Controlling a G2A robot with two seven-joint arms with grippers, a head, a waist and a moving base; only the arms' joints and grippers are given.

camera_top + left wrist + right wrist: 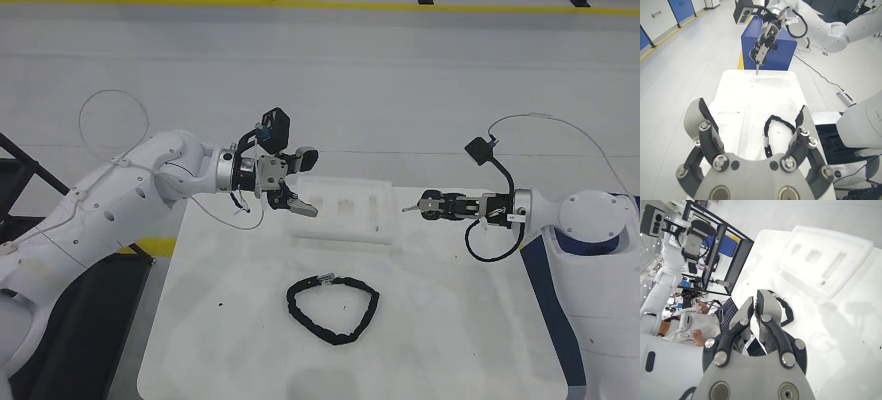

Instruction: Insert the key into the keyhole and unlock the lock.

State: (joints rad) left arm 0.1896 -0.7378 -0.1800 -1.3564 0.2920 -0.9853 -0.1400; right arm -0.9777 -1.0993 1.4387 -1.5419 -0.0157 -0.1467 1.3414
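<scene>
A black fabric-covered chain lock (333, 308) lies in a loop on the white table (450, 330), its metal end (766, 141) showing in the left wrist view. My right gripper (424, 206) hovers over the table's right side, shut on a small metal key (409, 209) that sticks out toward the left. The left wrist view shows that key (757, 70) pointing down from the right gripper (759, 60). My left gripper (292, 197) is open, above the foam tray's left end, with nothing between its fingers (704, 113). In the right wrist view the shut pads (758, 306) hide the key, and part of the lock (787, 311) shows behind them.
A white foam tray (340, 212) with three rectangular recesses sits at the back of the table, between the two grippers. A blue cabinet (768, 55) stands beyond the table's right end. A black frame rack (723, 256) stands off the table's left side.
</scene>
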